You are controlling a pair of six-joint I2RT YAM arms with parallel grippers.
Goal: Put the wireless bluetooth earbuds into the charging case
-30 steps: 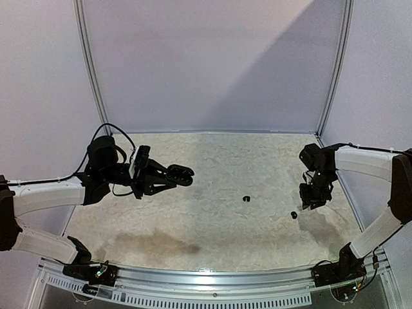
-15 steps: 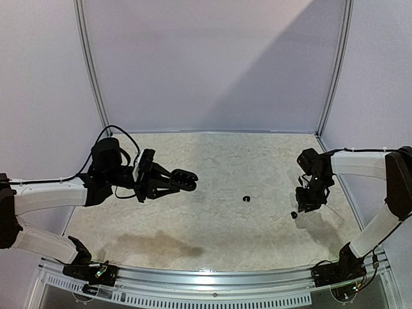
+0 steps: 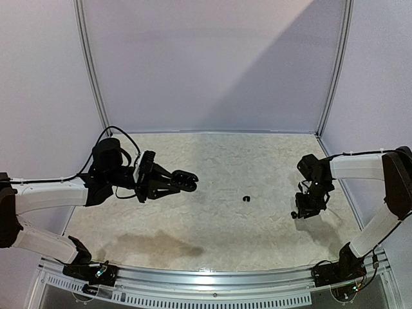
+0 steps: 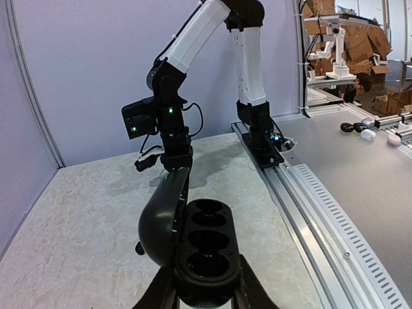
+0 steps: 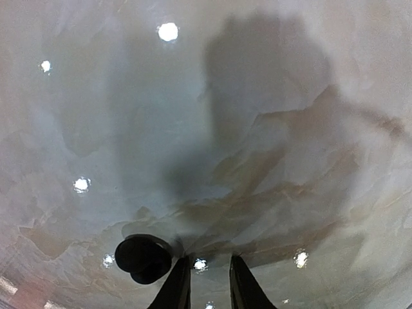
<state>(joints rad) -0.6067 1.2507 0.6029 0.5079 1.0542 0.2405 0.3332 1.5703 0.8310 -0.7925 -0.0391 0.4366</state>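
My left gripper (image 3: 171,183) is shut on a black oval charging case (image 3: 184,179) and holds it above the table's left side. In the left wrist view the case (image 4: 207,248) is open, with its lid (image 4: 159,215) swung to the left and its wells empty. Two black earbuds lie on the table, one (image 3: 245,198) mid-table and one (image 3: 294,214) at the right. My right gripper (image 3: 302,209) is low over the table beside the right one. In the right wrist view that earbud (image 5: 143,257) lies just left of the fingers (image 5: 177,283), whose narrow gap is empty.
The marbled table (image 3: 212,161) is walled by pale panels at the back and sides. A metal rail (image 3: 212,277) runs along the near edge. In the left wrist view the right arm (image 4: 170,122) stands beyond the case, and a small black earbud (image 4: 139,247) shows beside the lid.
My right gripper has moved down and toward the near edge, closing in on the right earbud. My left gripper with the case has shifted slightly right, then held still.
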